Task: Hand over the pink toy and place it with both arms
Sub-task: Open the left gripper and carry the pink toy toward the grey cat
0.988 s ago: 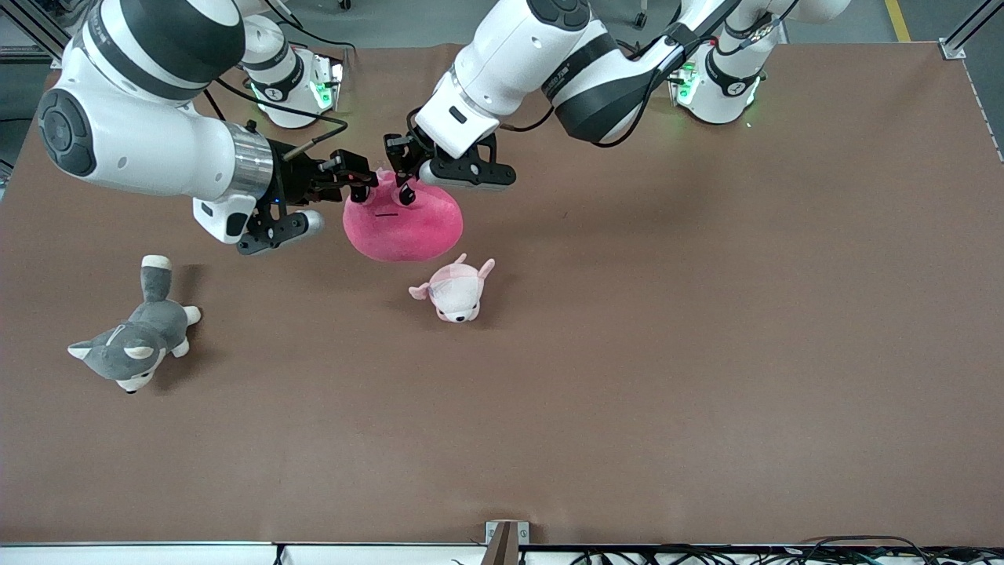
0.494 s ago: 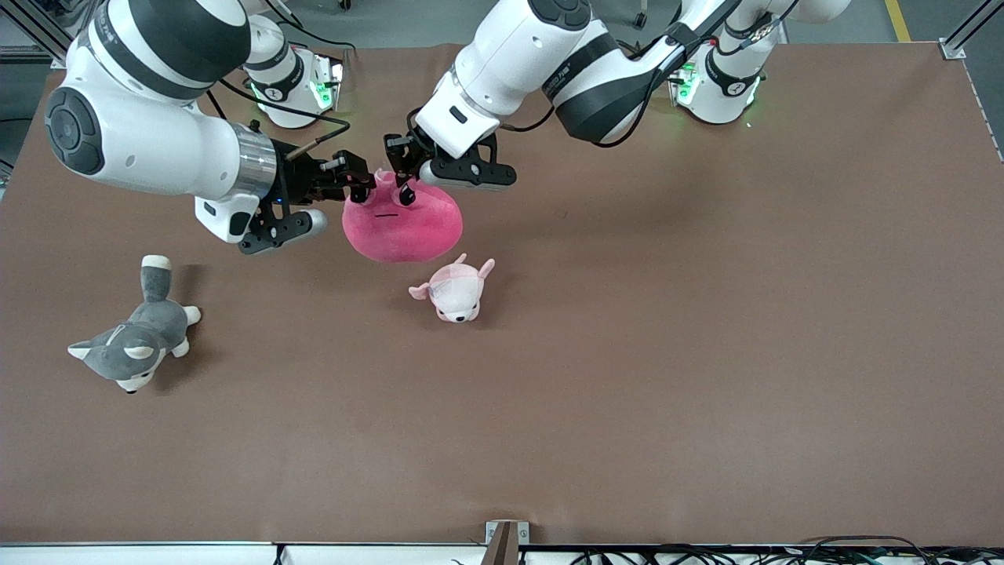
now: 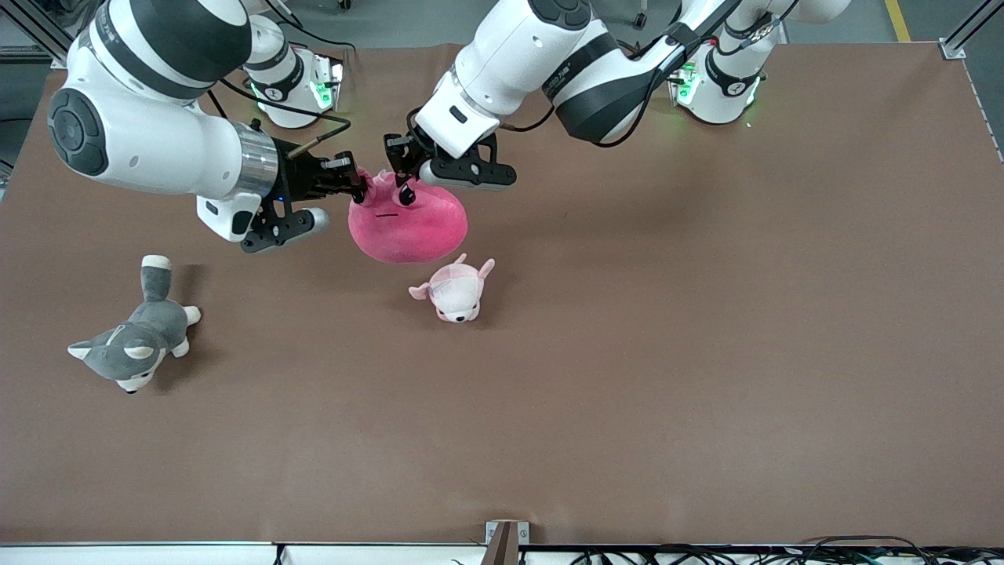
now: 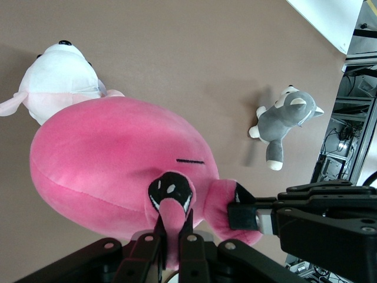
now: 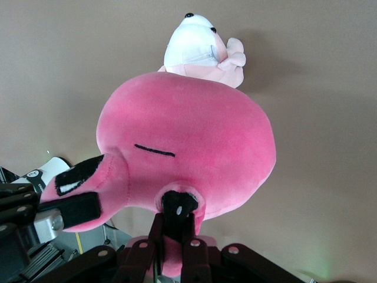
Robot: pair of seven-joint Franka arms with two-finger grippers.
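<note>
The pink toy [image 3: 408, 227] hangs well above the table, held by both grippers at its top nubs. My left gripper [image 3: 404, 187] reaches in from above and is shut on the nub by one dark eye; its jaws pinch pink plush in the left wrist view [image 4: 174, 227]. My right gripper [image 3: 357, 184] comes in sideways from the right arm's end and is shut on the other nub, as in the right wrist view [image 5: 177, 227]. The toy's face and thin mouth show in the left wrist view [image 4: 118, 159] and the right wrist view [image 5: 188, 141].
A small pale pink-and-white plush [image 3: 453, 292] lies on the table just nearer the front camera than the pink toy. A grey-and-white husky plush [image 3: 129, 345] lies toward the right arm's end of the table. The brown table [image 3: 706, 353] stretches wide toward the left arm's end.
My right gripper has closed in on the toy's nub and the right arm has shifted slightly. The pink toy has moved a little toward the left arm's end. The left gripper has kept its hold.
</note>
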